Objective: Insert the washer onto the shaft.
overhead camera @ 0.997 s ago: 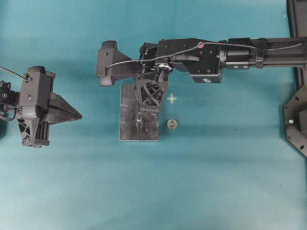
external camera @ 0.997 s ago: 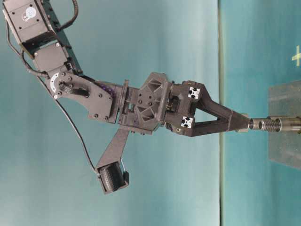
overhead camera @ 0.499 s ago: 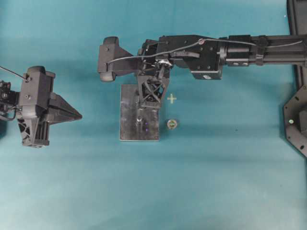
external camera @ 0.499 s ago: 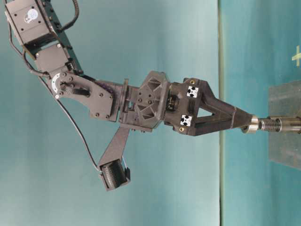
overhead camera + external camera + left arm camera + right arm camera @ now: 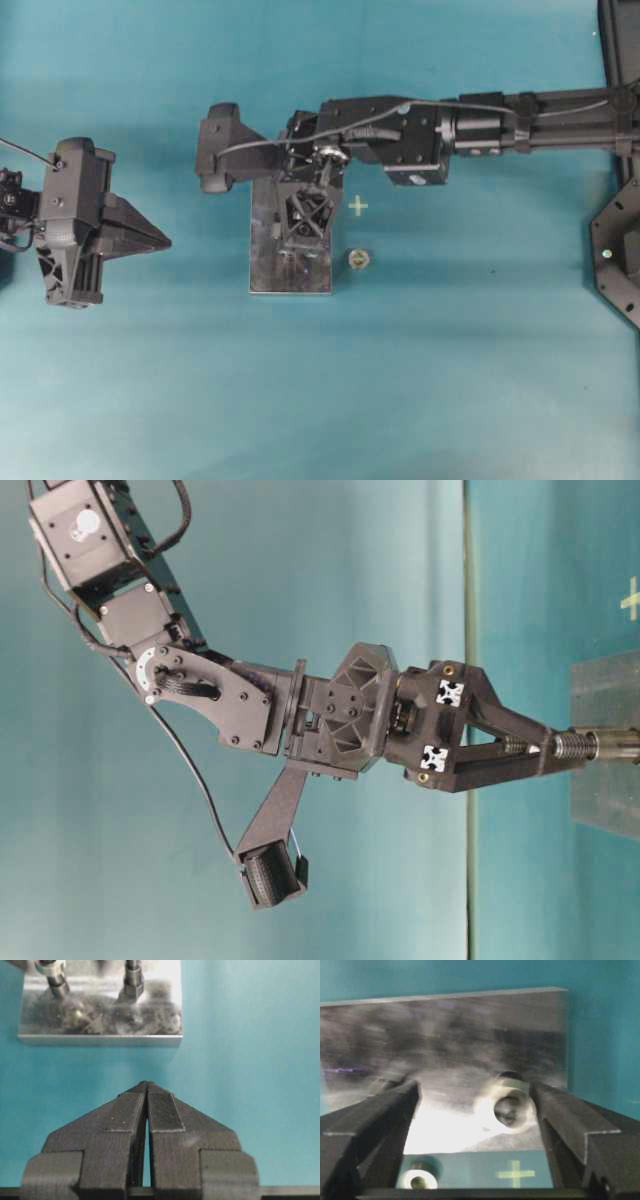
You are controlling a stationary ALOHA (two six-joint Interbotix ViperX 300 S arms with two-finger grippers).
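A metal plate (image 5: 265,262) carries two upright shafts. My right gripper (image 5: 298,244) is over the plate, pointing down, with its jaws open on either side of one shaft (image 5: 600,745). In the right wrist view the silver washer (image 5: 512,1089) sits ringed round the shaft top, close to the right finger (image 5: 560,1115) and blurred. The gripper (image 5: 475,1102) holds nothing. In the left wrist view a silver ring (image 5: 50,968) shows on the left shaft. My left gripper (image 5: 146,1085) is shut and empty, apart from the plate (image 5: 100,1020).
A second small ring (image 5: 358,259) lies on the teal mat just right of the plate, below a pale cross mark (image 5: 358,206); it also shows in the right wrist view (image 5: 417,1180). A black frame (image 5: 615,250) borders the right edge.
My right gripper has moved down along the shaft and opened. The washer it held at its tip now sits on the shaft, free of the jaws. The left arm has not moved.
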